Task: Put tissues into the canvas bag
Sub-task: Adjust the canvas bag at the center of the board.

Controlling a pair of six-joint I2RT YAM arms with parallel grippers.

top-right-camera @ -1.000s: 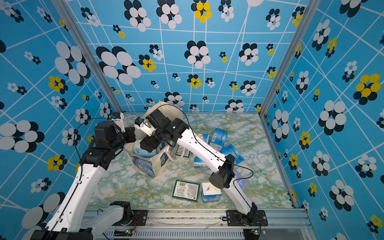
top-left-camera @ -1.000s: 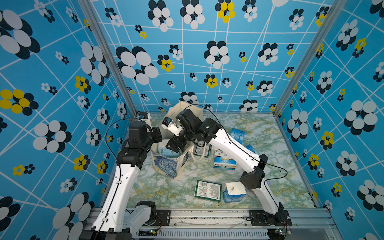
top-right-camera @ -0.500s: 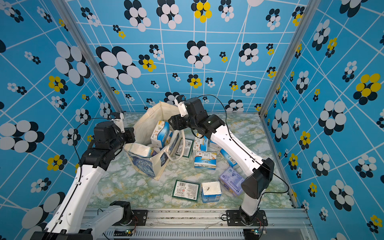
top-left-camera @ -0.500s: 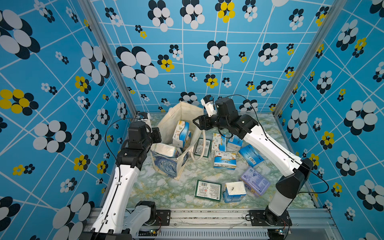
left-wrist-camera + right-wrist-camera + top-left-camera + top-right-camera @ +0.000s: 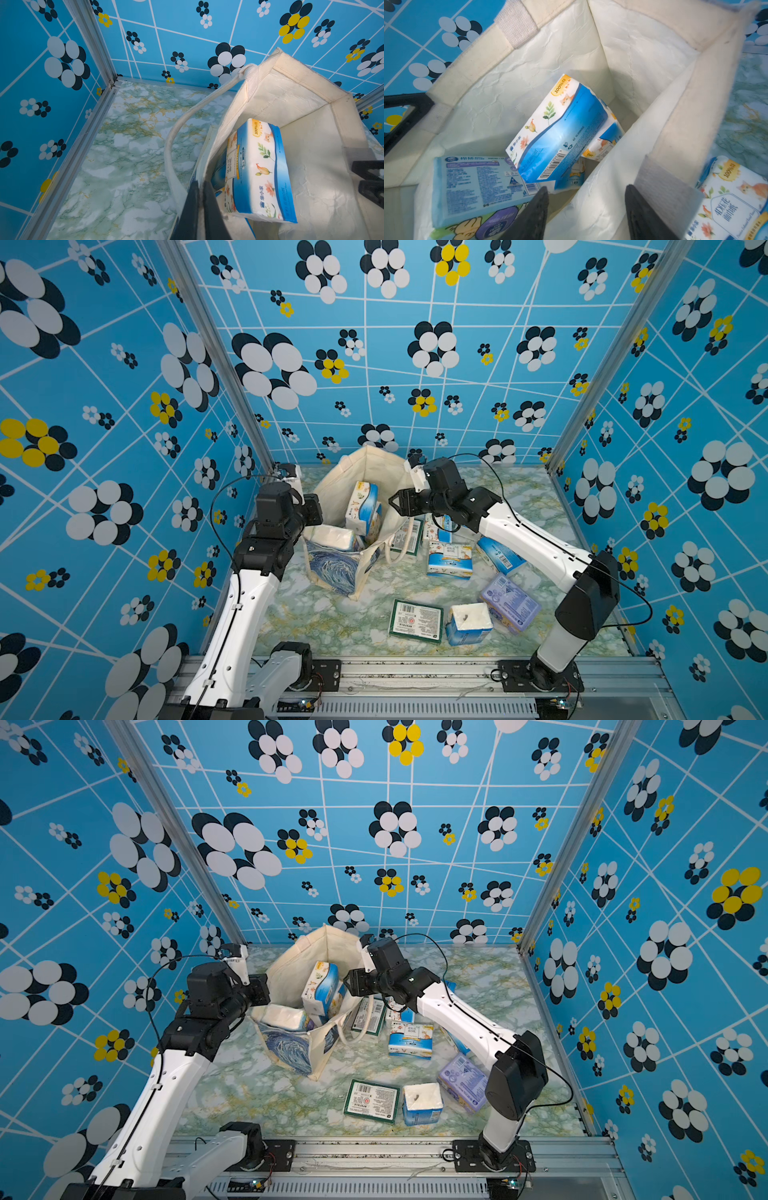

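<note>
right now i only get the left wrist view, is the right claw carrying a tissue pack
observer: no, the right claw is open and empty, at the rim of the cream canvas bag.
operator: what's outside the bag
observer: several tissue packs on the green marbled table, one a lavender plastic-wrapped pack.
operator: what else is in the bag
observer: a flat pale blue plastic-wrapped pack lies inside.

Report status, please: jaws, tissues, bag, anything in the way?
Left jaws shut on canvas bag rim. Right jaws open, empty, at bag mouth. Several tissue packs inside; more on table. Mouth unobstructed.
</note>
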